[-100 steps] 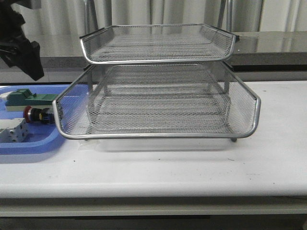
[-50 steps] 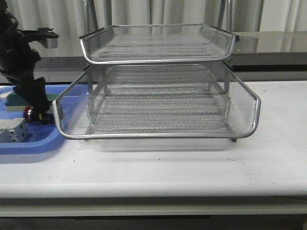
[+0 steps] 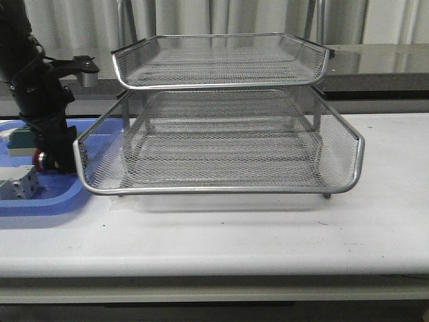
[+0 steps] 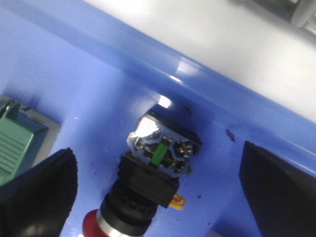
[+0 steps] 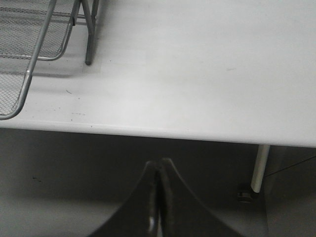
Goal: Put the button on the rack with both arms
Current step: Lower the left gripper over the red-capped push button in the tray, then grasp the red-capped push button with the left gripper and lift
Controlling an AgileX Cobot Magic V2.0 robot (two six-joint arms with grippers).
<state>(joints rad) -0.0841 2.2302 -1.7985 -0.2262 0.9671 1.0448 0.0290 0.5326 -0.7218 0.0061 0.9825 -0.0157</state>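
Front view: the left claw (image 3: 59, 161) hangs low over the blue tray (image 3: 40, 201), just beside the rack (image 3: 221, 144) on the white desk (image 3: 268, 235), with the button (image 3: 43, 159) showing its red cap at the tips.

Left wrist view: the left claw (image 4: 158, 192) is spread wide, fingers (image 4: 37, 190) either side of the button (image 4: 148, 173), not touching; a green block (image 4: 17, 143) lies near.

Right wrist view: the right claw (image 5: 157, 207) is pressed together, empty, beyond the desk edge (image 5: 197, 133), the rack's corner (image 5: 34, 54) well apart.
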